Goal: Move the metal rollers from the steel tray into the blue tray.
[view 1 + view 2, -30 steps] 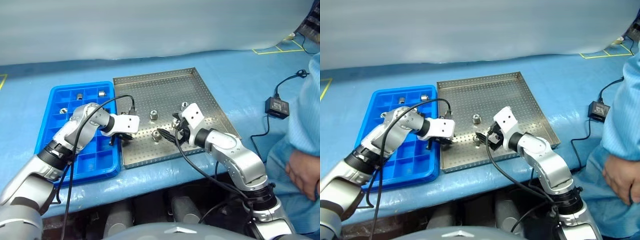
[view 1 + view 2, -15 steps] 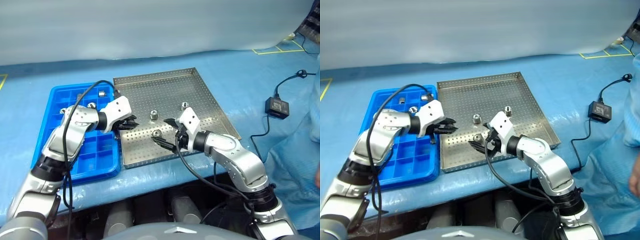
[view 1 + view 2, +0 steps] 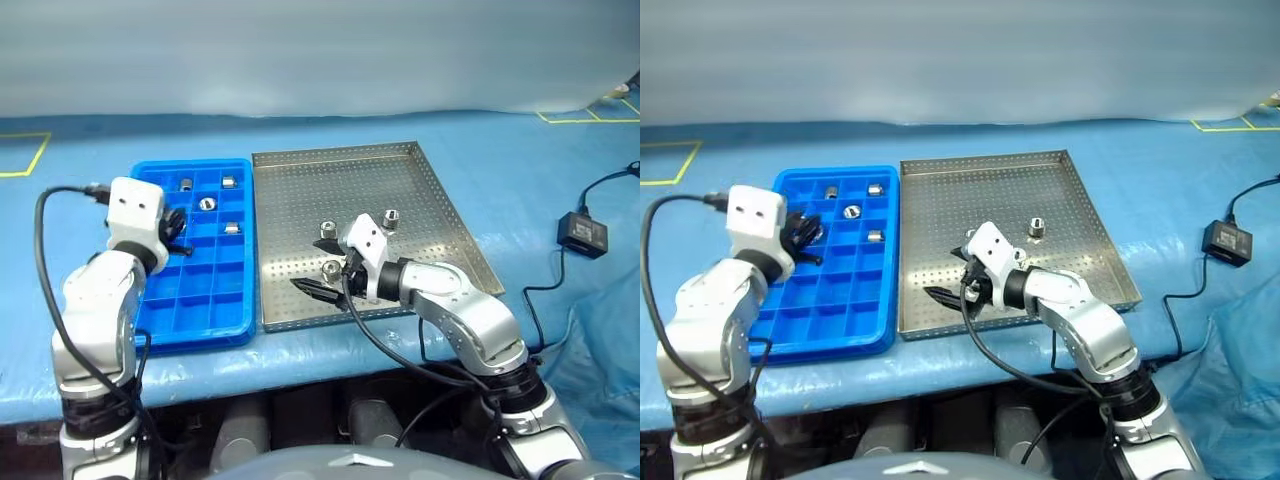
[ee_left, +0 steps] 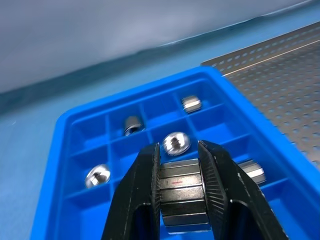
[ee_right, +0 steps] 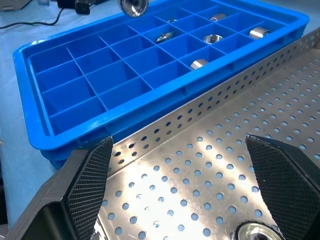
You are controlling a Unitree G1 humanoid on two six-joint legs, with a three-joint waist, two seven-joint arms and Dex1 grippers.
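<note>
Blue tray near rows empty; steel tray far half bare.

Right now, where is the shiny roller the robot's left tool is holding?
In the left wrist view, the roller sits clamped between the left tool fingers, above the blue tray, near compartments that already hold other rollers.

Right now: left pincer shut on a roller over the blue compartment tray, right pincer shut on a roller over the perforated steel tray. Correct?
One slip: the right pincer is open and empty. The right wrist view shows its fingers spread over the perforated grey steel tray. The left pincer is shut on a shiny metal roller over the blue plastic compartment tray.
</note>
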